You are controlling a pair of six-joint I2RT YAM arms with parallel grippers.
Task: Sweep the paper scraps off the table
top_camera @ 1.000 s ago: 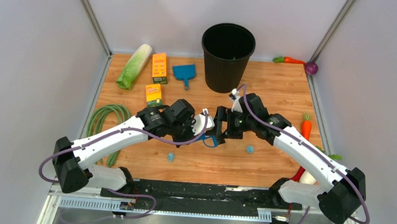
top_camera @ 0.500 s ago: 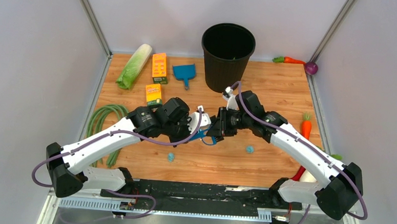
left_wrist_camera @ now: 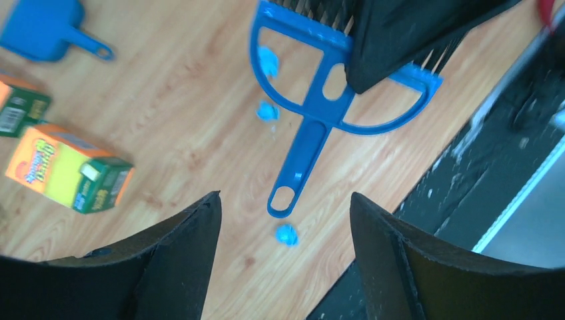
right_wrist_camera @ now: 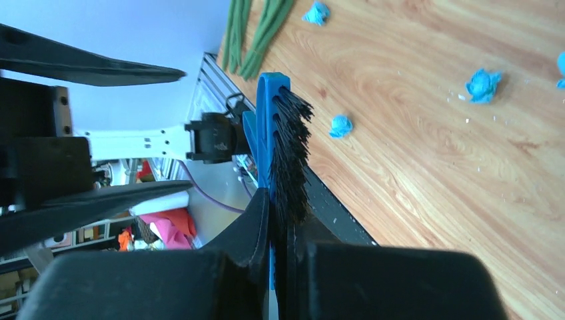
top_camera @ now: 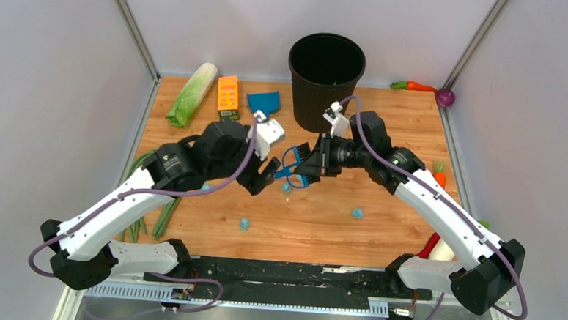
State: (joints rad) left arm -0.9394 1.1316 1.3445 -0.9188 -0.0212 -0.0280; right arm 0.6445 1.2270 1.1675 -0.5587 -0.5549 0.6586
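Right jaws clamped on blue hand brush by its bristle head, left jaws spread wide empty beside brush handle, paper scraps scattered mid-worktop near the brush

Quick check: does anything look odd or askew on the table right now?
Yes. The right gripper clamps the blue hand brush by its bristle head rather than its handle, which juts free toward the open left gripper. Several paper scraps lie scattered on the table.

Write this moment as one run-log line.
left gripper: open; right gripper: shut on blue plastic hand brush; light-blue paper scraps: on wooden table
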